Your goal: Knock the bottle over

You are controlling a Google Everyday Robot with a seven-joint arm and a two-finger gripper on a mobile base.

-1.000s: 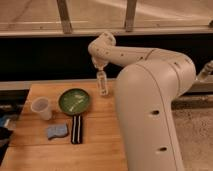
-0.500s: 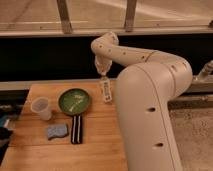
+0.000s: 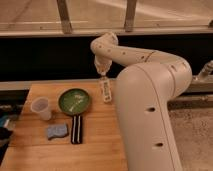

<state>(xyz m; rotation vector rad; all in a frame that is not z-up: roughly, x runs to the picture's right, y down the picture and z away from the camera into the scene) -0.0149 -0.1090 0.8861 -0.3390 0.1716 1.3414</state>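
Observation:
The bottle (image 3: 105, 91), small, slim and clear with a whitish label, is upright by my gripper, near the far edge of the wooden table, just right of the green plate. My gripper (image 3: 102, 71) hangs from the white arm closed on the bottle's top. It holds the bottle.
A green plate (image 3: 74, 101) sits mid-table. A translucent plastic cup (image 3: 41, 107) stands to its left. A blue sponge (image 3: 57, 131) and a black striped object (image 3: 76, 129) lie in front. My white body (image 3: 150, 120) covers the table's right side. A dark wall runs behind.
The bottle stood upright at the gripper a second ago; it is still upright. The gripper has moved down slightly.

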